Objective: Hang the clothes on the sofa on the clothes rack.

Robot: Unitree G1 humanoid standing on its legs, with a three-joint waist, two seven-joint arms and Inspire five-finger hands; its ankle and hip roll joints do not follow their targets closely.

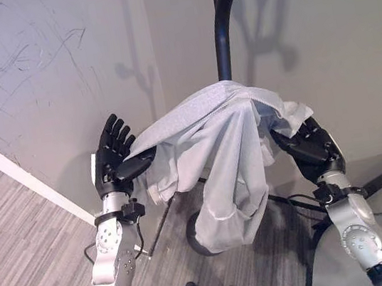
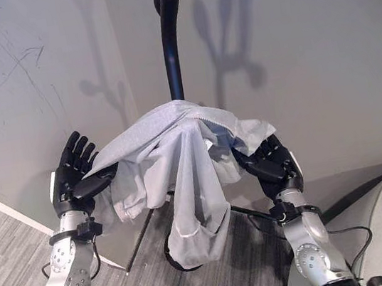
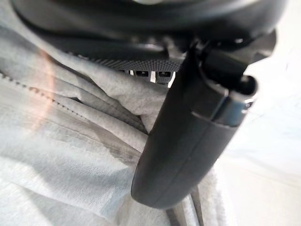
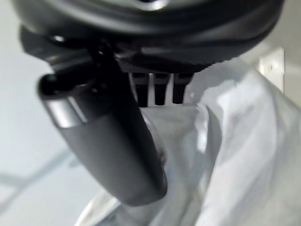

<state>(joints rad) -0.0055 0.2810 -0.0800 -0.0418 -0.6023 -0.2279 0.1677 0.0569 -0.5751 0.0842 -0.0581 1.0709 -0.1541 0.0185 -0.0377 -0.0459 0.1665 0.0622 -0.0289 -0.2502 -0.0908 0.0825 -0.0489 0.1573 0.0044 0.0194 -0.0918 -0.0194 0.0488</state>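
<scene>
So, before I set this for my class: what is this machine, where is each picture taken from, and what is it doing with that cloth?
It is a humanoid robot with two silver arms ending in dark hands. Two pictures look down from cameras on its head; the other two come from a camera on each wrist, very close to the hand. A pale grey garment is draped over a black clothes rack standing by a grey wall. The left hand has straight fingers, its thumb against the cloth. The right hand touches the garment's other side, fingers partly under it.

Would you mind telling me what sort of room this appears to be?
Probably a living room or a mock-up of one: a black clothes rack with a pale garment draped on it, a grey wall, wood-look flooring.
</scene>
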